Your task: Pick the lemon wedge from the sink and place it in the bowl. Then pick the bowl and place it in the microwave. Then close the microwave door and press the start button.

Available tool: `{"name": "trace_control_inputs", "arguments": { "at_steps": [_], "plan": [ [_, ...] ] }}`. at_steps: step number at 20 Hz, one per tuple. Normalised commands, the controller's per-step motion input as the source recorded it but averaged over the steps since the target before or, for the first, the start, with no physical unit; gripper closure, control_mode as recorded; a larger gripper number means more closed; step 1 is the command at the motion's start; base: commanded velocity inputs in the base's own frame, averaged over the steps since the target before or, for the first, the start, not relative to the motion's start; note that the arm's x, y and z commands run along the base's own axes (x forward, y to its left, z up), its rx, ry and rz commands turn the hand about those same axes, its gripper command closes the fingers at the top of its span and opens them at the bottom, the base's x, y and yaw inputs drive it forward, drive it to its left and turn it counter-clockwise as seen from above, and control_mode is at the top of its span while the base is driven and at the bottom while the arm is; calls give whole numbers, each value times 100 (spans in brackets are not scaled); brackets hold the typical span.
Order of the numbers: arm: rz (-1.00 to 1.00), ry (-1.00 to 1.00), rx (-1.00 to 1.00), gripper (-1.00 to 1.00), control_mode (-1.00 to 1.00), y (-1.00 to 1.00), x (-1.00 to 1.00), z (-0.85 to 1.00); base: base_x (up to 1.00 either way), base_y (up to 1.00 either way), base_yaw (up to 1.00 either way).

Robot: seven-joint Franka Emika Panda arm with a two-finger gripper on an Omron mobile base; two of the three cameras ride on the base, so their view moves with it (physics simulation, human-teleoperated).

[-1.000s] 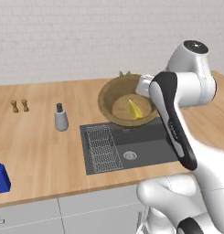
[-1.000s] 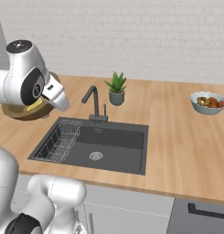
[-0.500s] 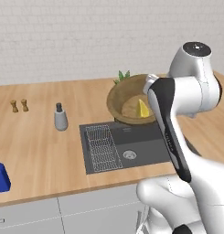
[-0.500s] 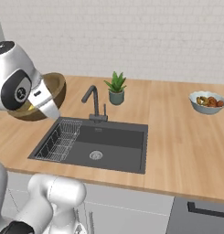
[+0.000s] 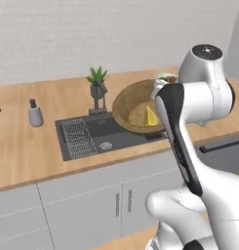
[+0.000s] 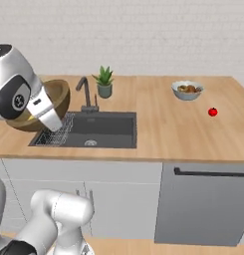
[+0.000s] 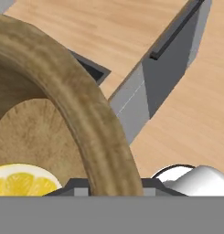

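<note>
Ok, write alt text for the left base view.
A white robot arm holds a tilted wooden bowl with a lemon wedge inside, above the right end of a dark sink. A potted plant stands behind, and a shaker sits left.

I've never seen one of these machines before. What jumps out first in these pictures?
First, the wide round brown wooden bowl, held tilted in the air over the dark grey sink by the big white robot arm, with the bright yellow lemon wedge lying inside it. In the hand view, the gripper clamps the bowl's rim. Farther right on the wooden counter sit a small grey-blue fruit bowl and a tiny red tomato.
</note>
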Motion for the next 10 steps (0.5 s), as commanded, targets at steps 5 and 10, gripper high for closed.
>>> {"name": "trace_control_inputs", "arguments": {
  "at_steps": [5,10],
  "plan": [
    [0,0,0,100,100,0,0,0,-62,-32,-62],
    [0,0,0,100,100,0,0,0,-31,-12,-79]
  ]
}}
